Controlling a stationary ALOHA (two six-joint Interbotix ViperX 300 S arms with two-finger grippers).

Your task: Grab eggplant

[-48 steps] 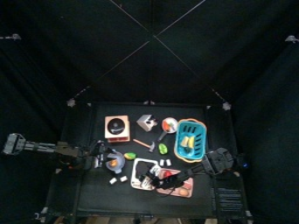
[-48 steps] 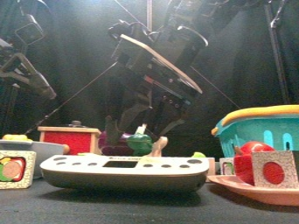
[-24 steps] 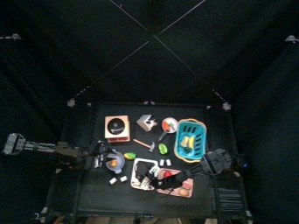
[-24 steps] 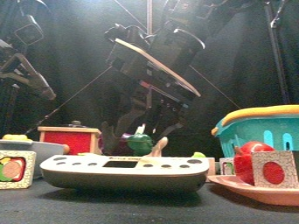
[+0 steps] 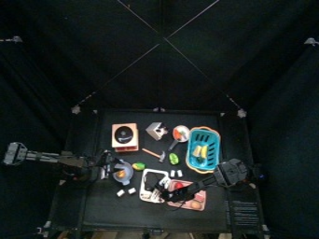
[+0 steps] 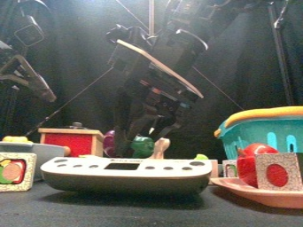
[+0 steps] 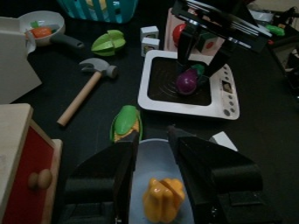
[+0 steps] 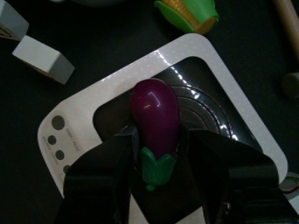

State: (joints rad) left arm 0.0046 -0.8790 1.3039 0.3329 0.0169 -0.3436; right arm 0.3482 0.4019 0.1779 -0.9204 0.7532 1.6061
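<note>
The eggplant (image 8: 158, 114) lies on the white toy cooktop (image 8: 105, 96), directly between the two jaws of the right gripper (image 8: 155, 162). The jaws stand apart on both sides of its green stem end and do not press it yet, as far as I can judge. Its long axis runs straight away from the gripper, so the jaws close across its narrow width. The left gripper (image 7: 158, 157) rests well apart, open, above a yellow pepper (image 7: 162, 196). The right arm is clearly nearer.
</note>
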